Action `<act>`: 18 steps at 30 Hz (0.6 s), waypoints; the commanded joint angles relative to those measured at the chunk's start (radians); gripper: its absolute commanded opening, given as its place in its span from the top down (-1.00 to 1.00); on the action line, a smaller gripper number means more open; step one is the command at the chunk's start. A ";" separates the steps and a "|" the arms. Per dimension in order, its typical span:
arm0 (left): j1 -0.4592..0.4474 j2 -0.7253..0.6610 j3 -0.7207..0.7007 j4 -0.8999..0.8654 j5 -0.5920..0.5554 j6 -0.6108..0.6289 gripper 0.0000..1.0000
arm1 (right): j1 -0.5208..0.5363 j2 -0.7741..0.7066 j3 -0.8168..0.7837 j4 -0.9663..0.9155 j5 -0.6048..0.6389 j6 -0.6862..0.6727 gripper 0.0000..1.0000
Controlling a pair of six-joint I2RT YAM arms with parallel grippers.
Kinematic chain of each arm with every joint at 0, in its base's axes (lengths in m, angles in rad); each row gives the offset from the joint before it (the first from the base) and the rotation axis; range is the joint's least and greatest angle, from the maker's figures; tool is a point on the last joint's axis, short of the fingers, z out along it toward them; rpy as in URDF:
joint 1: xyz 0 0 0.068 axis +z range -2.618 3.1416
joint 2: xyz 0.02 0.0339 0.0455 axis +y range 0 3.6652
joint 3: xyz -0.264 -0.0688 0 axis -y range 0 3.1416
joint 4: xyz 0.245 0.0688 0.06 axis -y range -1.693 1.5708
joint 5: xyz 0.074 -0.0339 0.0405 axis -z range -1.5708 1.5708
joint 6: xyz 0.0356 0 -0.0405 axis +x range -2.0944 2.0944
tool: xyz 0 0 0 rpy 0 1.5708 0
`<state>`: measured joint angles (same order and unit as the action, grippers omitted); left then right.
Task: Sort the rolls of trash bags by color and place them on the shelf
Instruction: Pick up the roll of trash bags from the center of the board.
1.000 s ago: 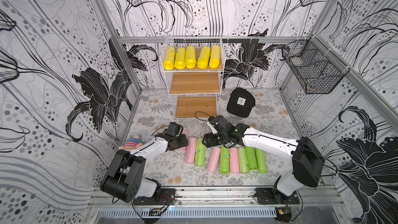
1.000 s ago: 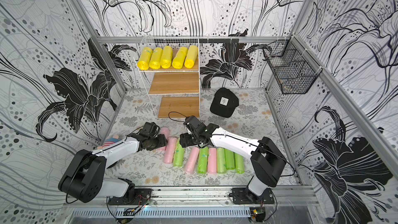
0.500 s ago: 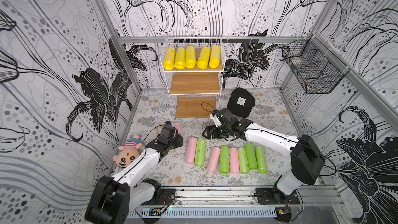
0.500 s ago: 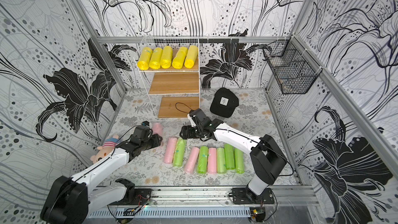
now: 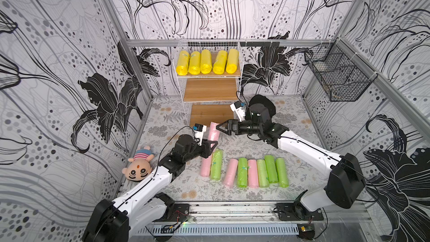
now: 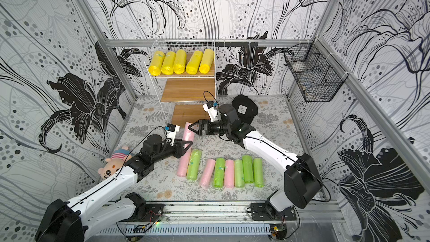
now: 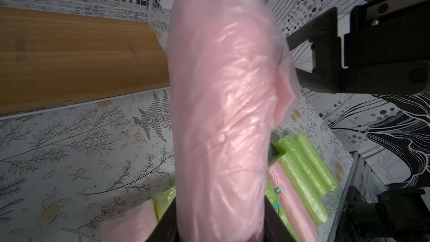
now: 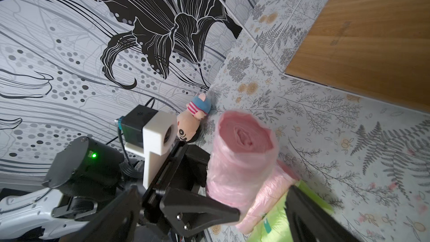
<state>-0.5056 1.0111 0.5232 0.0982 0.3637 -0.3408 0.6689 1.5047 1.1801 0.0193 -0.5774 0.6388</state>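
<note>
My left gripper (image 5: 211,145) (image 6: 186,144) is shut on one end of a pale pink roll (image 5: 214,129) (image 6: 189,132), which it holds off the floor with the free end toward the shelf (image 5: 210,89) (image 6: 188,89). In the left wrist view the pink roll (image 7: 221,112) fills the middle between my left gripper (image 7: 221,231) fingers. My right gripper (image 5: 218,127) (image 6: 191,127) stands open beside the roll's far end, touching nothing. Several yellow rolls (image 5: 207,62) lie on the top board. Three pink rolls (image 5: 230,172) and several green rolls (image 5: 271,168) lie in a row on the floor.
A plush toy (image 5: 138,166) lies by the left wall next to my left arm. A black cap (image 5: 263,103) sits behind my right wrist. A black wire basket (image 5: 337,75) hangs on the right wall. The shelf's two lower boards (image 6: 189,112) are bare.
My left gripper has closed on the pink roll and lifted it off the floor. My right gripper has opened wide and reached over to the roll's far end.
</note>
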 commanded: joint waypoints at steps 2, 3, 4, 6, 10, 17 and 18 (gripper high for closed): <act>-0.024 0.004 0.030 0.161 0.086 0.046 0.52 | -0.001 0.005 0.019 0.001 -0.010 -0.014 -1.00; -0.029 0.005 0.033 0.161 0.086 0.050 0.52 | -0.002 0.011 0.018 0.014 -0.022 -0.006 -1.00; -0.034 0.010 0.036 0.156 0.089 0.056 0.52 | -0.001 0.017 0.018 0.025 -0.033 0.002 -1.00; -0.043 0.015 0.038 0.146 0.094 0.072 0.51 | -0.002 0.031 0.019 0.061 -0.070 0.024 -0.95; -0.047 0.014 0.041 0.145 0.089 0.083 0.50 | -0.001 0.056 0.025 0.066 -0.091 0.048 -0.64; -0.048 0.024 0.049 0.132 0.050 0.074 0.49 | -0.001 0.071 0.007 0.082 -0.092 0.077 -0.02; -0.048 0.024 0.050 0.131 0.034 0.070 0.48 | -0.004 0.070 0.006 0.081 -0.087 0.084 0.07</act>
<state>-0.5495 1.0302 0.5304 0.1638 0.4255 -0.2844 0.6613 1.5703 1.1801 0.0620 -0.6361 0.6971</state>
